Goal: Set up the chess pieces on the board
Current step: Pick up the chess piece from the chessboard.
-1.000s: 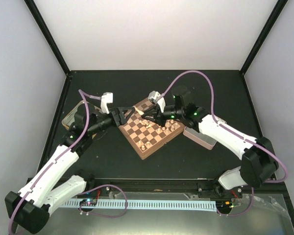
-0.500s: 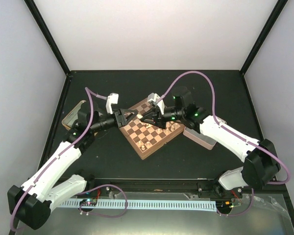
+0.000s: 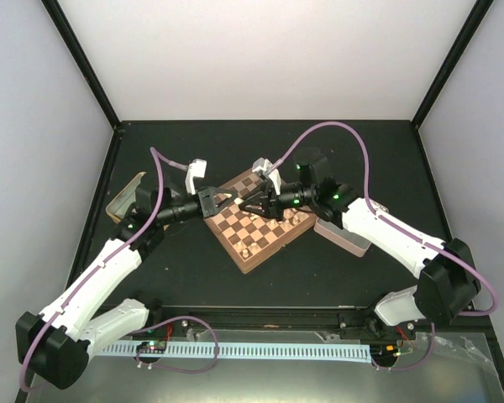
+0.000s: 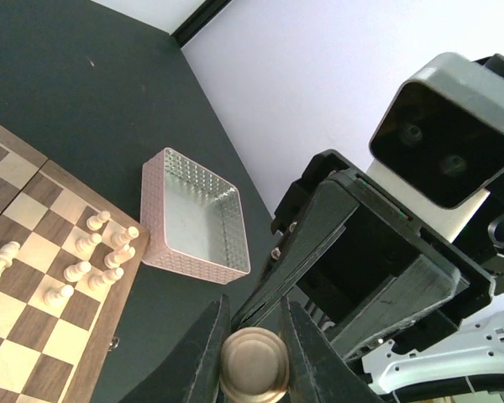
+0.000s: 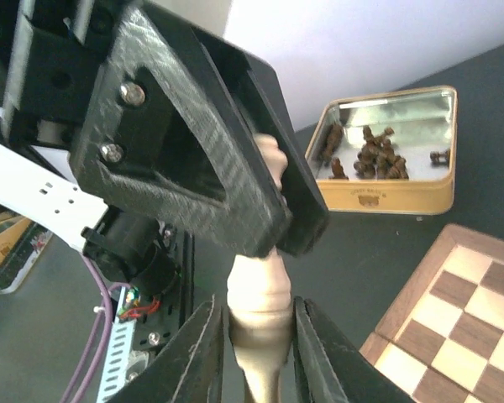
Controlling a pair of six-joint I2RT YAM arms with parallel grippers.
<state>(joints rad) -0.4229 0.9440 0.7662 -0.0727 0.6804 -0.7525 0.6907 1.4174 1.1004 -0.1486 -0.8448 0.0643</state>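
Above the board's (image 3: 245, 264) far-left corner my two grippers meet tip to tip over one cream chess piece (image 3: 236, 199). The left gripper (image 3: 228, 200) is shut on its round base (image 4: 254, 366). The right gripper (image 3: 246, 201) hugs the piece's body (image 5: 259, 290) on both sides, with the left gripper's black fingers (image 5: 235, 185) clamped just beyond. Several cream chess pieces (image 4: 92, 252) stand on the board's (image 4: 34, 277) right edge squares, and a few more stand near its front corner (image 3: 252, 249).
A gold tin (image 5: 386, 159) holding dark brown pieces sits left of the board, behind the left arm (image 3: 124, 200). A pink patterned tin (image 4: 197, 214) lies right of the board, under the right forearm (image 3: 343, 237). Black frame posts and white walls bound the dark table.
The left gripper has moved right to meet the right gripper and has closed on the cream piece. The right gripper has hardly moved and its fingers have eased slightly.
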